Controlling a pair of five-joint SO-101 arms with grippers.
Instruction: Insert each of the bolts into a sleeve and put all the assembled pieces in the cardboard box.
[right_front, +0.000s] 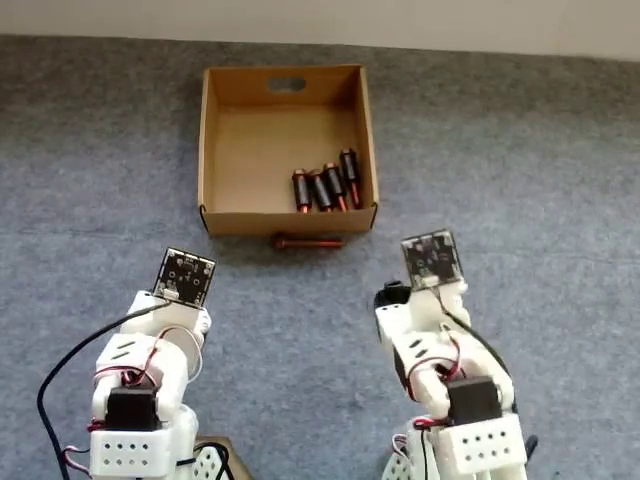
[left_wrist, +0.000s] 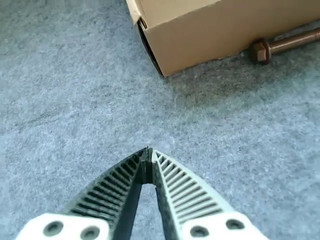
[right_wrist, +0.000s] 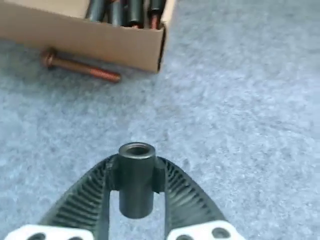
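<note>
The table (right_front: 540, 150) is a mottled grey. The cardboard box (right_front: 205, 150) is plain tan. The loose bolt (right_front: 308, 242), at the box's 6 o'clock side, is coppery brown. The assembled pieces (right_front: 325, 187) are dark grey with copper-red ends. The sleeve (right_wrist: 136, 187) is matt charcoal. The left tool (left_wrist: 148, 157) and the right tool (right_wrist: 136, 162) are black with a ribbed pattern, on white bases.

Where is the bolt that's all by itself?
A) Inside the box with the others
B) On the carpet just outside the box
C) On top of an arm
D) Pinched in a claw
B: the lone bolt lies on the grey carpet just outside the near wall of the cardboard box, and the right claw grips only a black sleeve.
</note>
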